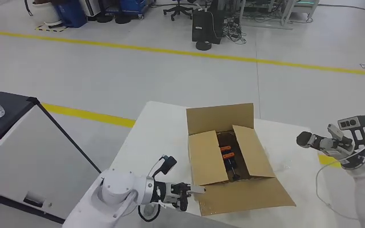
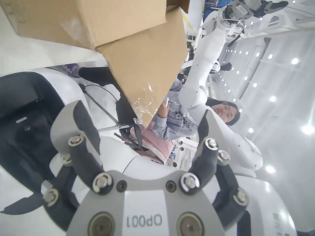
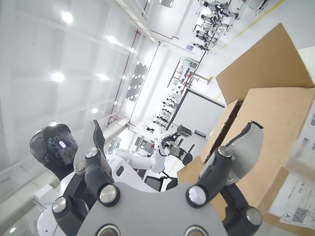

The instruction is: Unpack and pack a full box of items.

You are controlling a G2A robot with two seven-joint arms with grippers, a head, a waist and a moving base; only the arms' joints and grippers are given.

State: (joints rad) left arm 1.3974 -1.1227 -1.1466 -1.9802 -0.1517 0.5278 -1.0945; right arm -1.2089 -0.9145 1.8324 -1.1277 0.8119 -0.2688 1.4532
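Cardboard box sits mid-frame in top view, on white table. It is upright w/ the mouth facing up. Long axis runs roughly top-to-bottom of the frame, leaning a bit so the far end sits left of the near end.

All 4 flaps are open:
- The far flap stands up toward the frame's top.
- The near flap lies flat toward the bottom edge.
- The 2 side flaps lean in over the mouth, leaving a narrow dark slot along the long axis.

In that slot are orange-and-black items, stacked along the same axis. They are too small to say what kind.

Left gripper is at lower centre of the frame, pointing right, just beside the near flap's left corner. Can't tell if it touches. In the left wrist view its fingers are spread wide w/ nothing clamped, and a flap corner hangs in front of them.

Right gripper is at the right edge, mid-height, pointing left at the box, w/ bare table between them. In the right wrist view its fingers are also spread wide and hold nothing. The box's side wall faces it, w/ a white label on that wall.
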